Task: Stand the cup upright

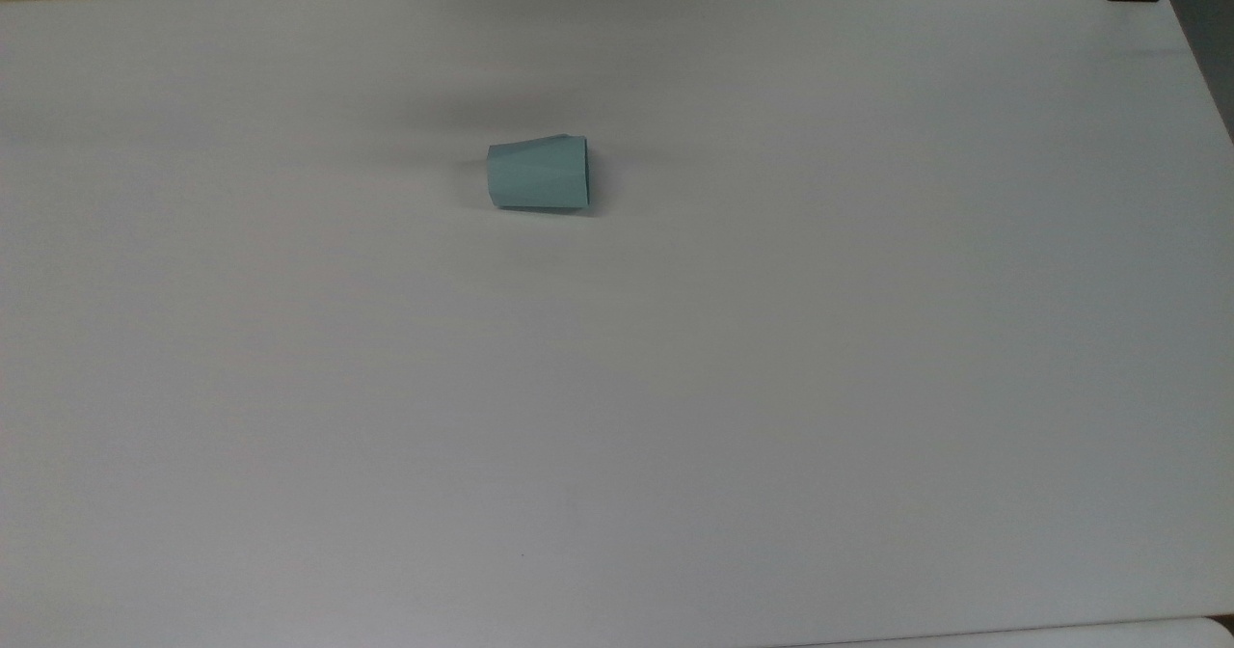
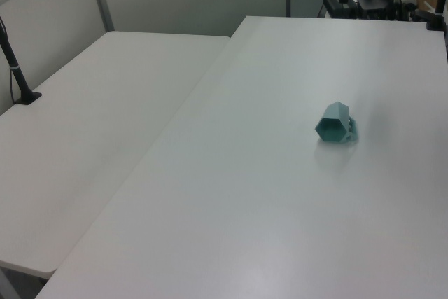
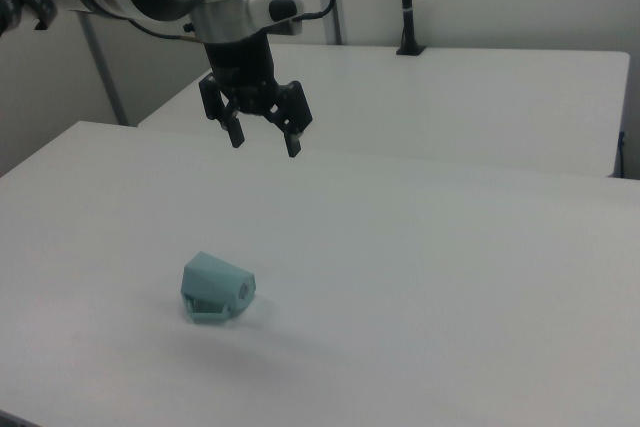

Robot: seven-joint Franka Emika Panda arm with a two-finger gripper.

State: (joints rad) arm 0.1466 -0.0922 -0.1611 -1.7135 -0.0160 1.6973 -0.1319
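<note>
One cup (image 1: 538, 175) on side on white table (image 1: 771, 388); pincer (image 3: 265, 139) open, hovering above; no writing legible.

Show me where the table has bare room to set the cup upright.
Bare table rings the cup on every side, widest toward the top view's bottom and right edges. Nothing crowds it; in the right view the open gripper hangs above and beyond it.

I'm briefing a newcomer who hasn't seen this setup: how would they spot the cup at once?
Find the big white table. In the top view the cup lies on its side a bit above and left of the table's middle, wider end toward the top view's right. It is small, pale teal and faceted; in the right view the open claw hangs above and beyond it.
</note>
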